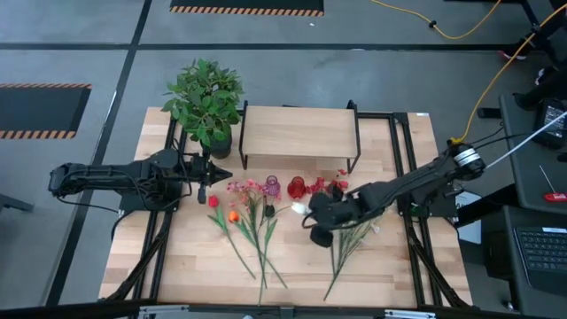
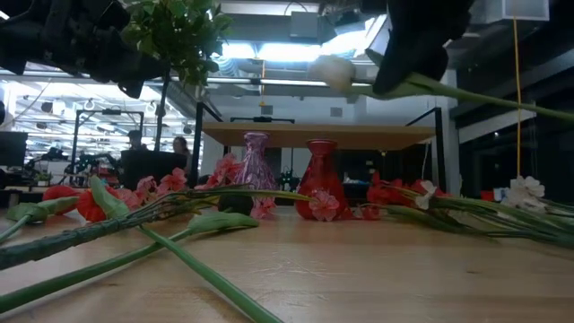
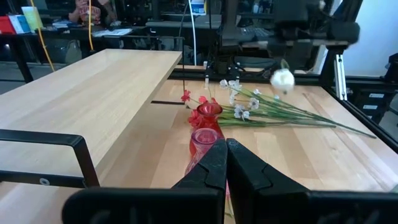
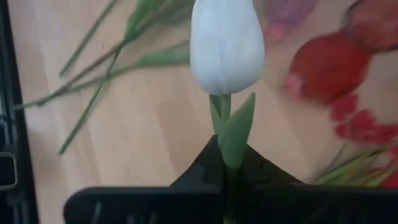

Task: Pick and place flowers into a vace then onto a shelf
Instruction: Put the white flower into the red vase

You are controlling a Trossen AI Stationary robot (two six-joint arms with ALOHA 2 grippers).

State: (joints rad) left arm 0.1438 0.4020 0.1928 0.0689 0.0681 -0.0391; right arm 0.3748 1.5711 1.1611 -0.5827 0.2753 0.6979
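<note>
The right gripper [image 4: 231,163] is pinching a white tulip [image 4: 227,43] by its stem above loose flowers [image 1: 252,217], near two ribbed glass vases [image 2: 320,178] standing before the wooden shelf [image 1: 297,133]. The left gripper [image 3: 225,163] is waiting closed, empty, near a leafy plant [image 1: 205,102].

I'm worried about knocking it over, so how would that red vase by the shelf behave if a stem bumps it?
The red vase looks narrow-necked and wide at its base, so probably fairly steady. It appears glassy, likely slippery and breakable. The purple vase close beside it might get struck if it falls.
</note>
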